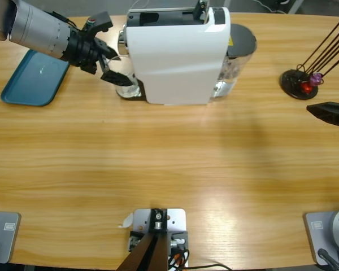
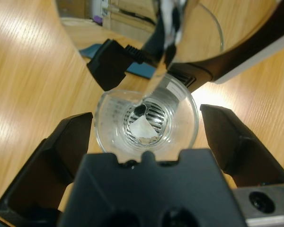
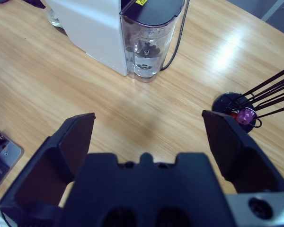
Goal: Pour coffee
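Left tool (image 2: 144, 137) straddled the glass cup (image 2: 146, 124), jaws spread wide, gripping nothing.
No coffee showed in that cup, which sat empty on the drip tray under the white machine (image 1: 178, 53); closing off-centre could have tipped it or knocked it from beneath the spout (image 2: 156, 75). Right tool (image 3: 146, 142) hung released, well away near the capsule stand (image 1: 299, 83). Wooden surface (image 1: 169, 158) carried a blue tray (image 1: 31, 82).

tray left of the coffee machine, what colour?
Teal blue. The tray shows best in the high view, lying flat beside the left arm.
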Robot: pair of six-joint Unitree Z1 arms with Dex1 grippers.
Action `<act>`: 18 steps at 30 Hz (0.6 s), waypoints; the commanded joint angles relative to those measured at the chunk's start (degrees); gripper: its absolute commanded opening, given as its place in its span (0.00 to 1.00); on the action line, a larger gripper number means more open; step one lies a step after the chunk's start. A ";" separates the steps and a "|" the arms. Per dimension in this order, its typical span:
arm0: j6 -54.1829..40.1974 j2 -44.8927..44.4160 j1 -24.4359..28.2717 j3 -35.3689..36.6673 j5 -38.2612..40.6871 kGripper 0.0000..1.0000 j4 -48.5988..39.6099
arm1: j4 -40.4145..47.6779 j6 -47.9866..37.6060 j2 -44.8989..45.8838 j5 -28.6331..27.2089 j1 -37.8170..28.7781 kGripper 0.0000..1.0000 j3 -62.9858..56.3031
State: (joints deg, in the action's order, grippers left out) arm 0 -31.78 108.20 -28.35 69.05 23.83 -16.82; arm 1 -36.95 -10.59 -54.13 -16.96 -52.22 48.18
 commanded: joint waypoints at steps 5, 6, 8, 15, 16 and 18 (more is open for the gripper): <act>-0.38 4.91 0.40 3.02 -0.54 0.99 0.73 | -0.72 0.40 -0.89 -0.71 0.80 1.00 0.16; -0.38 4.91 0.40 3.02 -0.54 0.99 0.73 | -0.71 0.40 -0.89 -0.71 0.80 1.00 0.16; -0.38 4.79 0.40 2.93 -0.54 0.99 0.73 | -0.69 0.40 -0.91 -0.71 0.80 1.00 0.16; -0.30 3.77 0.40 3.10 -0.42 0.99 0.73 | -0.83 0.40 -0.89 -0.71 0.80 1.00 0.49; -0.26 3.42 0.40 3.10 -0.10 0.99 0.73 | -0.85 0.40 -0.82 -0.71 0.80 1.00 0.51; 0.20 2.84 0.52 3.10 1.99 0.99 0.73 | -0.85 0.40 -0.80 -0.71 0.80 1.00 0.42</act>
State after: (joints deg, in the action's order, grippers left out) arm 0 -31.78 109.78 -28.35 71.67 23.83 -16.82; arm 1 -36.95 -10.59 -54.13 -16.96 -52.22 48.19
